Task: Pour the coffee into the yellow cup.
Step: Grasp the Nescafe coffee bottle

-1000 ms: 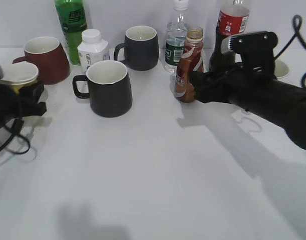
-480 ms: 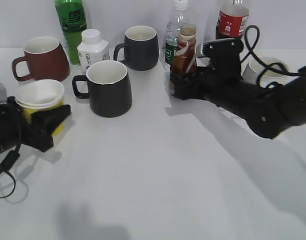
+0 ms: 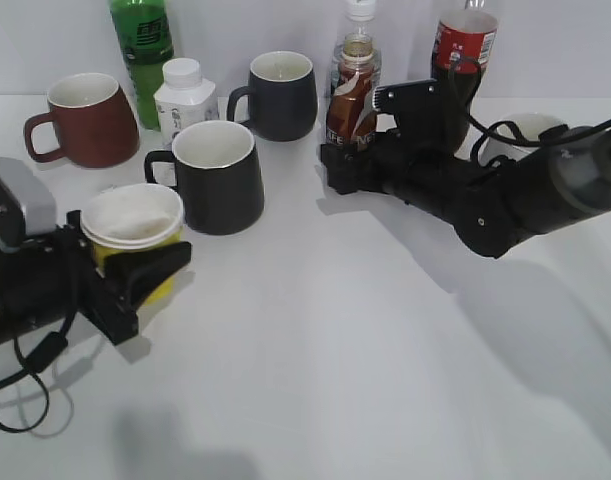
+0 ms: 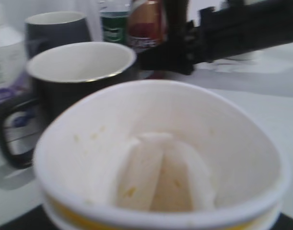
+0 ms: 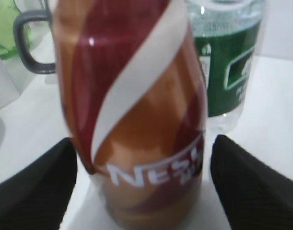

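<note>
Coffee bottle (image 3: 351,95), uncapped and upright, is low between the open fingers of the right gripper (image 3: 347,160) at about 1 o'clock of the exterior view; whether its base touches the white surface (image 3: 335,380) cannot be told. A clear water bottle (image 3: 359,30) stands just behind it, and a cola bottle (image 3: 465,40) behind the right arm at 2 o'clock. The yellow cup (image 3: 133,240) sits at 9 o'clock, clasped between the fingers of the left gripper (image 3: 135,275). A black mug (image 3: 220,175) stands at 11 o'clock, with a second dark mug (image 3: 282,95), a white bottle (image 3: 184,95), a green bottle (image 3: 142,50) and a brown-red mug (image 3: 87,118) farther back. Left wrist view: the yellow cup (image 4: 160,158) fills the frame, its white inside showing small specks; the black mug (image 4: 81,72) lies at 11 o'clock and the coffee bottle (image 4: 145,24) at 12 o'clock. Right wrist view: the coffee bottle (image 5: 136,110) fills the centre, the black fingers (image 5: 36,187) close at either side of its base, and the water bottle (image 5: 228,62) at 2 o'clock.
</note>
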